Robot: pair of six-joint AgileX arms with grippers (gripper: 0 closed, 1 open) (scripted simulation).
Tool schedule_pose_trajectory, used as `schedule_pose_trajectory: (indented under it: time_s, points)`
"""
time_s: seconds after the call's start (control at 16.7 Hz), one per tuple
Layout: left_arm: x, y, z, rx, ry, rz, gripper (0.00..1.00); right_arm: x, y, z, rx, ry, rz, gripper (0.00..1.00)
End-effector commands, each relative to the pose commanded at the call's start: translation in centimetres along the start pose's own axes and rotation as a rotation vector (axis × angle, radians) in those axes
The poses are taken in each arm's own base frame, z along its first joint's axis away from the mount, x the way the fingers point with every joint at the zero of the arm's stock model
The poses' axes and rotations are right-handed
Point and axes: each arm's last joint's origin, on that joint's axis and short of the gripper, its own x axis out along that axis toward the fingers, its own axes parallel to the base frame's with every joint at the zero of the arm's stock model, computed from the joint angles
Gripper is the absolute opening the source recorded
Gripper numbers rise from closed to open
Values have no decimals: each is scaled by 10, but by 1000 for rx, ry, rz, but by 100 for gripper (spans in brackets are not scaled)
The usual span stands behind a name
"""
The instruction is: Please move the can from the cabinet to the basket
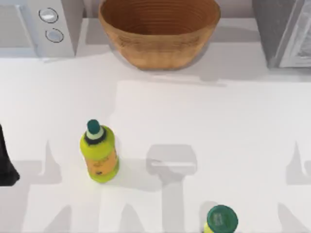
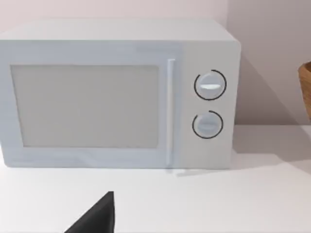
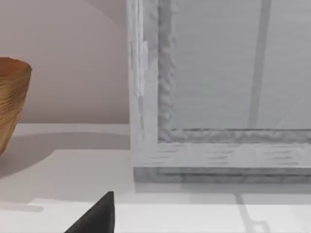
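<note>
Cabinet (image 1: 286, 34) at two o'clock on the desk (image 1: 204, 121), door closed, presumably hiding the can. Basket (image 1: 159, 30) at twelve. Right arm nearer, facing that door; cannot tell either gripper's spread. Left arm parked at nine.

Basket (image 1: 160, 41): large, round, bowl-shaped, woven tan-brown with ribbed rings inside; stands upright at the far middle of the table, mouth open upward, nothing visible inside it. Cabinet (image 1: 284, 31): tall grey box-like unit at the far right corner, well apart from the basket to its right; the right wrist view shows its paler, white-framed panelled door (image 3: 218, 87) lying flat against the front, and the basket's woven rim (image 3: 12, 102) off to one side.
</note>
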Motion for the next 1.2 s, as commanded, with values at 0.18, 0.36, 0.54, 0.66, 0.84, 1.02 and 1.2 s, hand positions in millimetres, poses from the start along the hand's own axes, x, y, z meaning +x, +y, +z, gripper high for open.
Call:
schedule_pose_trajectory:
  time_s: [0.18,0.36,0.54,0.66,0.84,1.02,1.2]
  points:
    - [0,0,0,0,0,0,100,0,0,3,0,0,1,100]
    - [0,0,0,0,0,0,100,0,1,27,0,3,5,100]
    - [0,0,0,0,0,0,100,3,4,74,-1,7,7,100]
    - [0,0,0,0,0,0,100,9,6,113,-2,11,6,100]
    - [0,0,0,0,0,0,100,28,10,176,-4,17,2,100]
    - [0,0,0,0,0,0,100,56,17,236,-6,20,-4,100]
    - [0,0,0,0,0,0,100,89,26,286,-6,18,-7,100]
